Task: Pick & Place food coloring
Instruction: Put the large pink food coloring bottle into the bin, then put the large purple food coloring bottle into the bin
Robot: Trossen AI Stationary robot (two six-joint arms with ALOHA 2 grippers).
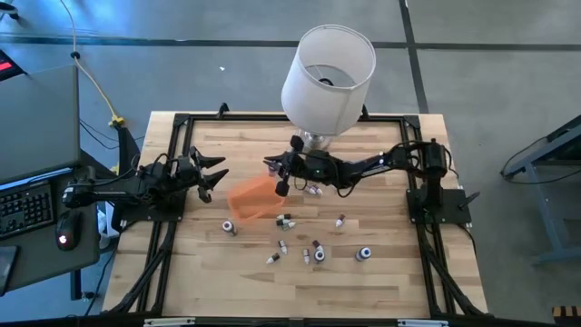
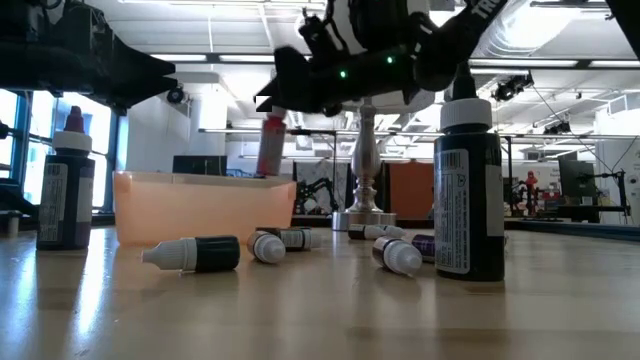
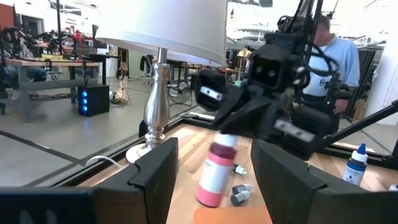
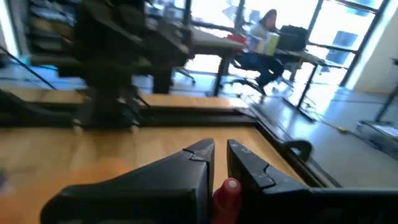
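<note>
while the right tool (image 1: 280,184) hangs above the orange tray's (image 1: 247,202) lamp-side rim, its fingers are clamped on a red-capped food coloring bottle (image 3: 216,169). other bottles (image 1: 320,254) lie scattered on open table (image 1: 390,282) beyond the tray. left tool (image 1: 216,178), fingers apart, waits beside the tray.

Both arms are showing as black, jointed links with dark cables running along them, each sitting on a black base block. The right arm (image 1: 363,166) is showing small green indicator lights in the low view and a white label patch in the left wrist view. The fingers (image 3: 155,177) are looking matte black, angular and wedge-shaped.
</note>
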